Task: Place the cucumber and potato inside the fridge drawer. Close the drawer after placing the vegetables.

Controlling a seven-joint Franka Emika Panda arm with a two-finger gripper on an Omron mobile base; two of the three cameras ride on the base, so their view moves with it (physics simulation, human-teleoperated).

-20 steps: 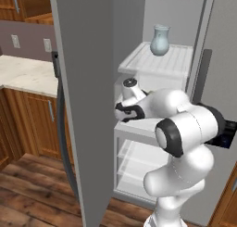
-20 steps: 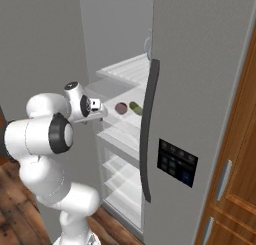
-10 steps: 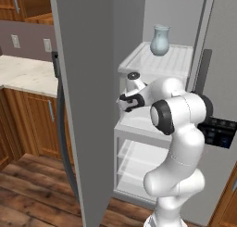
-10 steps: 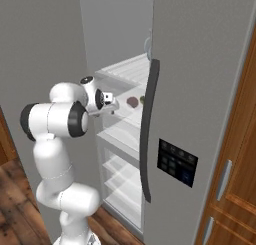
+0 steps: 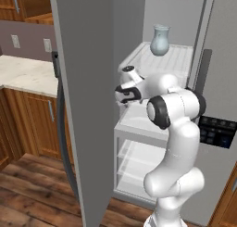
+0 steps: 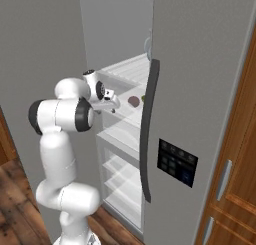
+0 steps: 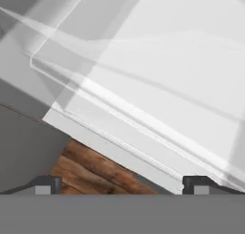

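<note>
Fingers spread wide and holding nothing: the gripper (image 6: pixel 113 100) hangs at the open fridge's front, tips (image 7: pixel 47 183) aimed down over the near edge of the frosted fridge drawer (image 7: pixel 158 80), with wooden floor showing below it. The potato (image 6: pixel 133 101) and the cucumber (image 6: pixel 144 98) sit in the drawer, deeper inside and toward the handle side of the closed door, well apart from the tips. The cucumber's long axis I cannot make out. My guess is the hand must reach inward past the drawer's front edge.
</note>
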